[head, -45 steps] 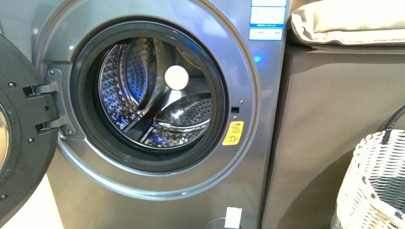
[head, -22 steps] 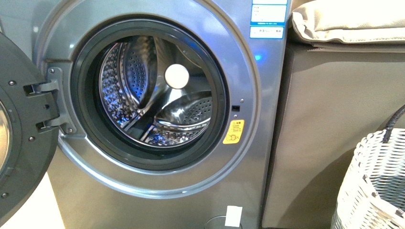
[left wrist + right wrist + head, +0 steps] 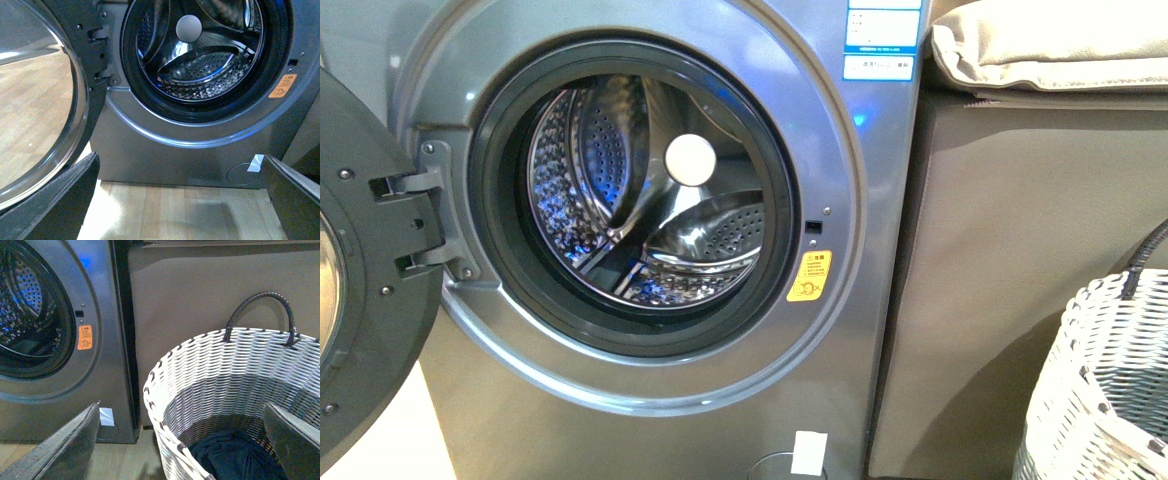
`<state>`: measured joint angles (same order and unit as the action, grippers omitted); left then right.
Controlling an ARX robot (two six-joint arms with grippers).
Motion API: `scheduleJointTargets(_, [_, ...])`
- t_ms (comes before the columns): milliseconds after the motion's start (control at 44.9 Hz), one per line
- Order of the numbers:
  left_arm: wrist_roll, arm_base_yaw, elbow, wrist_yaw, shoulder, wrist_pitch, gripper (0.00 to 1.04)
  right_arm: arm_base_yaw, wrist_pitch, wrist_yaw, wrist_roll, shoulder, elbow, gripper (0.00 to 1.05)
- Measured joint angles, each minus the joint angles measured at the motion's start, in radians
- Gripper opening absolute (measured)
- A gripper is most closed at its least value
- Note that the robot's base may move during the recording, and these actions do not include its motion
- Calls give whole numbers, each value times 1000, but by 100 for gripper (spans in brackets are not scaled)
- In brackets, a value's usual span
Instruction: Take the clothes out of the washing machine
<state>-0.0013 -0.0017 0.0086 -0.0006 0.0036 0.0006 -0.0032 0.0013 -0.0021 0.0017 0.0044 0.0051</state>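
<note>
Currently: washing machine (image 3: 620,400) fills left of front frame, grey, door swung open, shiny drum bare | clothes (image 3: 235,455) dark navy, crumpled low in woven basket (image 3: 200,375) at lower right | left gripper (image 3: 180,200) spread, empty | right gripper (image 3: 180,440) spread above basket.

Washing machine (image 3: 880,250): orange sticker (image 3: 808,277) bore a warning pictogram, print too small to read; white-blue labels (image 3: 879,40) likewise illegible.

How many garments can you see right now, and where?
1: dark clothes at the bottom of the woven basket. The washing machine drum looks empty; more may hide underneath.
</note>
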Motion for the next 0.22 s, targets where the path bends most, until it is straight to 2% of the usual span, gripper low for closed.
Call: scheduleJointTargets(222, [0,0,0,0,0,0,98,0,0,0,0,0,0,97])
